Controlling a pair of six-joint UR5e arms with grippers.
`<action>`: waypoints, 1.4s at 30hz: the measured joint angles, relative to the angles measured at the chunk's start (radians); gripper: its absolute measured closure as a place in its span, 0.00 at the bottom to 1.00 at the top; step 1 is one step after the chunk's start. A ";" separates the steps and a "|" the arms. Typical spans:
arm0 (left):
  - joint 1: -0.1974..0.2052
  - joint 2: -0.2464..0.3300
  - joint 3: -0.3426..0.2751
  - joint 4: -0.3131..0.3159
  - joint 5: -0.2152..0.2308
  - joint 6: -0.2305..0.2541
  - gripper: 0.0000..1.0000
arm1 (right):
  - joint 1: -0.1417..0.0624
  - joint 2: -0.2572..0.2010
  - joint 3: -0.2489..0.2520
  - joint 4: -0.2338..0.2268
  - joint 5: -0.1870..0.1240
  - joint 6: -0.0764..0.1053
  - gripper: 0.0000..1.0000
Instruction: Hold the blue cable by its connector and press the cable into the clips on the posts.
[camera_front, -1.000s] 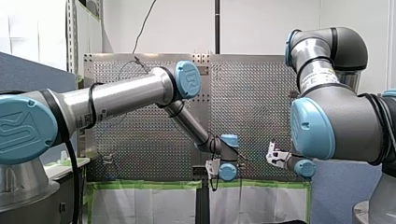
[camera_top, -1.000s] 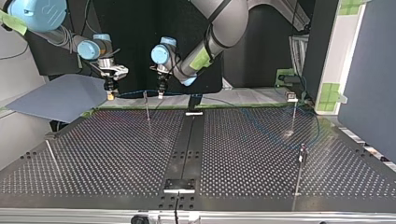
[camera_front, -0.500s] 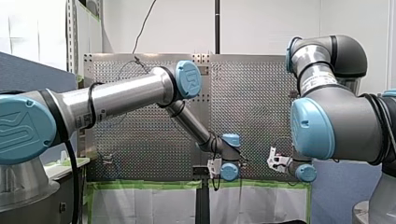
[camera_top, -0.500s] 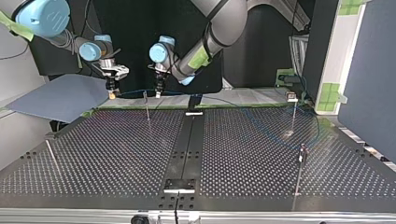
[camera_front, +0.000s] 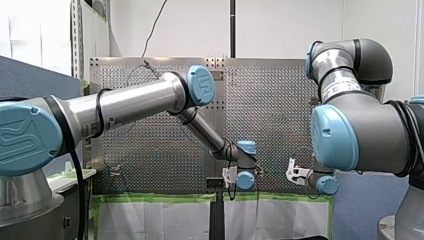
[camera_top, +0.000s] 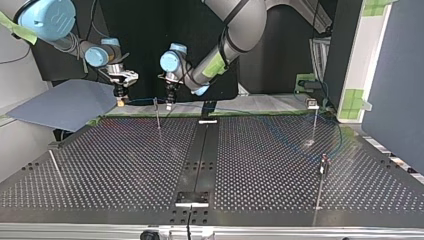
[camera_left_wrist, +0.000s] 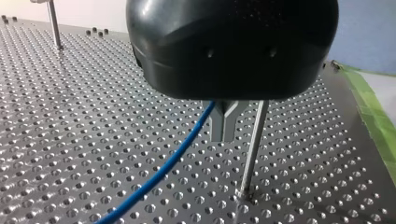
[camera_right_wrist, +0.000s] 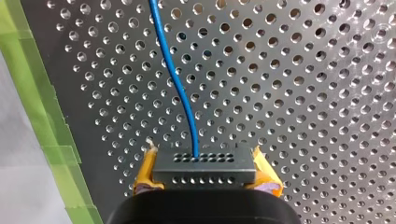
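Top view: what stands on the perforated surface (camera_top: 260, 165)?
Thin posts (camera_top: 157, 114); the left gripper (camera_left_wrist: 226, 122) is beside one, fingers pinched on the blue cable (camera_left_wrist: 161, 172).
And the right gripper (camera_right_wrist: 205, 173)?
Its yellow-padded fingers clamp the cable's grey connector (camera_right_wrist: 204, 165).

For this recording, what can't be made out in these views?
Left wrist view: post's top, behind the left gripper's body.
Right wrist view: connector's near end, under the right gripper's body.
Top view: clips too small to show whether the cable is seated.
Front view: cable and connector, hidden behind the wrists.
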 joint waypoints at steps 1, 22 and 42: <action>0.001 -0.001 0.002 -0.001 0.001 -0.001 1.00 | 0.001 0.000 0.000 0.000 0.000 -0.001 1.00; 0.026 -0.069 0.077 -0.053 0.052 -0.040 1.00 | 0.005 0.001 -0.021 0.002 -0.001 0.004 1.00; 0.049 -0.070 0.090 -0.057 0.102 -0.071 1.00 | 0.007 0.003 -0.088 0.022 -0.004 0.018 1.00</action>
